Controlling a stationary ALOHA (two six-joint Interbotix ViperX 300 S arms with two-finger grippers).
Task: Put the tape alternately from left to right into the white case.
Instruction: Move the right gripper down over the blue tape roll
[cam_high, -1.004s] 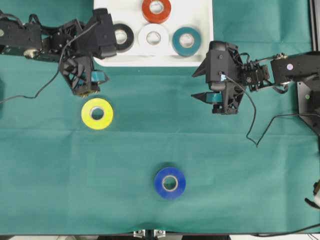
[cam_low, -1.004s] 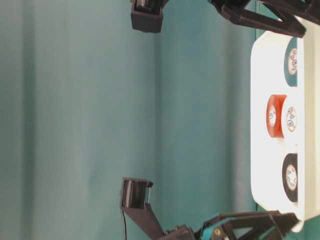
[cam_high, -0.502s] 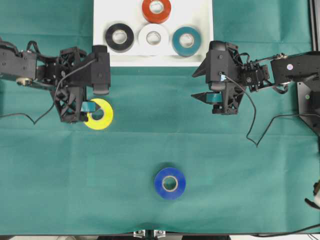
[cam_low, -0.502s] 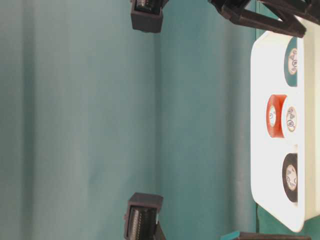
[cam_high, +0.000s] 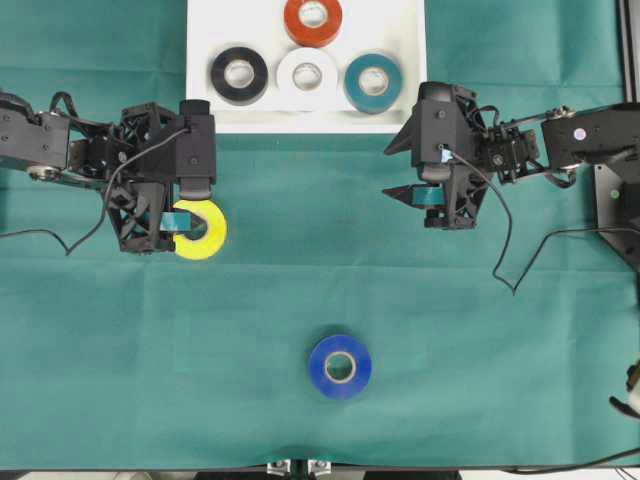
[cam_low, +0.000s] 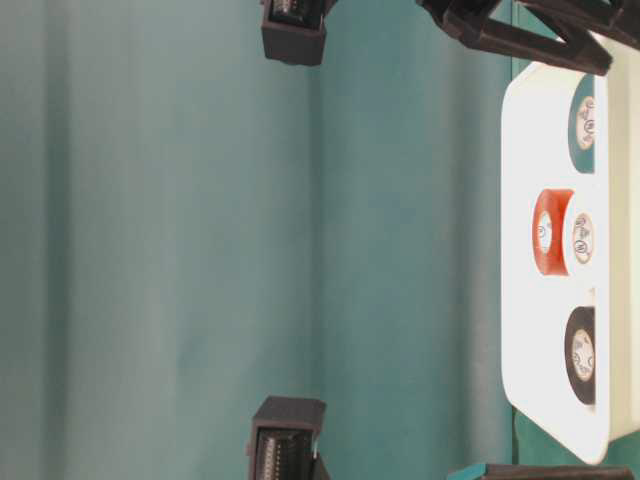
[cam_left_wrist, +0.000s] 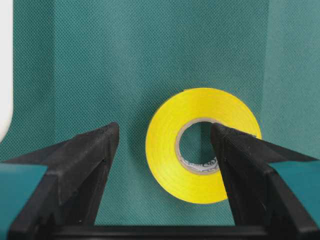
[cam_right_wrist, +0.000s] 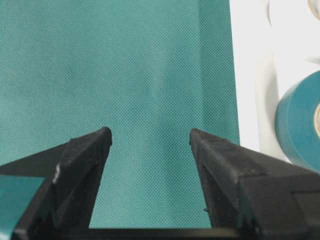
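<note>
Overhead view first: the big flat white plastic case (cam_high: 400, 110) with round corners lies at the top of the green cloth-covered table (cam_high: 450, 330). Four little rings of tape lie inside it: the orange-red roll (cam_high: 312, 20) at the far edge, and the black roll (cam_high: 238, 74), the white roll (cam_high: 307, 75) and the teal roll (cam_high: 372, 82) in a row nearer the front rim. The round yellow roll of tape (cam_high: 205, 232) lies on the cloth below the case's left corner. The black left gripper (cam_high: 176, 226) hangs right over it with its claw wide apart (one finger sits over the hole). The blue roll of tape (cam_high: 340, 366) lies far below the case, well apart from everything. The black right gripper (cam_high: 432, 197) hangs below the case's right corner, claw apart, nothing in it.

Table-level view: the picture is turned sideways; the case lies flat, with the teal roll (cam_low: 582, 122), orange-red roll (cam_low: 548, 232), white roll (cam_low: 581, 238) and black roll (cam_low: 580, 354) in it.

Left wrist view: the yellow roll (cam_left_wrist: 170, 150) lies flat, half between the two spread black fingers (cam_left_wrist: 85, 165); the other finger covers its edge.

Right wrist view: only cloth (cam_right_wrist: 125, 75) lies between the spread fingers (cam_right_wrist: 225, 165). The case (cam_right_wrist: 245, 75) and teal roll (cam_right_wrist: 300, 120) are off to the side.
</note>
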